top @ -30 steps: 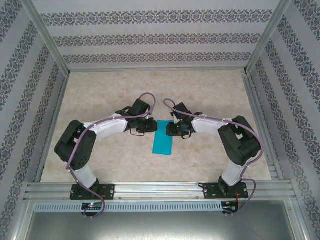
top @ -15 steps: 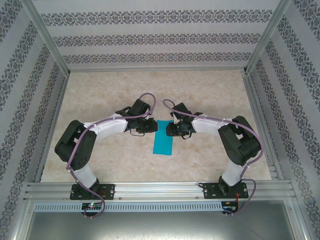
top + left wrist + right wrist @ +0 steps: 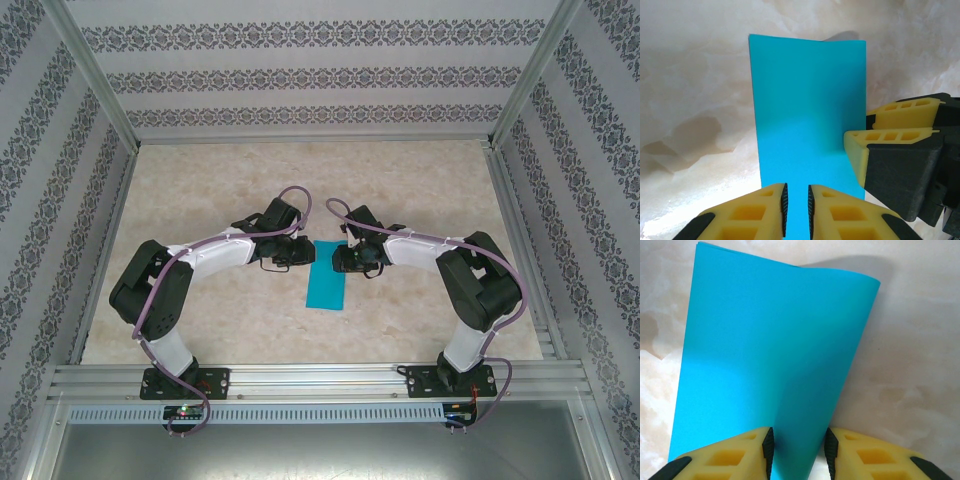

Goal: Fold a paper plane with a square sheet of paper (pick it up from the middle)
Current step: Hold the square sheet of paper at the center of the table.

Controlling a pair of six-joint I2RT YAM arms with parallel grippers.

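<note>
**Both grippers at the far end of the folded sheet, mid-table**

The square sheet of paper [image 3: 326, 285] lies near the centre of the table [image 3: 200, 190], folded double into a narrow rectangle, its far end between the two grippers. The left gripper [image 3: 796, 210] stands with its jaws almost together; a thin slit remains, and teal paper shows through it. The right gripper [image 3: 796, 452] stands partly open, its jaws astride the rounded fold of the sheet, with bare table visible beside one pad. Whether either gripper has clamped the paper cannot be determined. The two grippers sit just beside each other.
</note>
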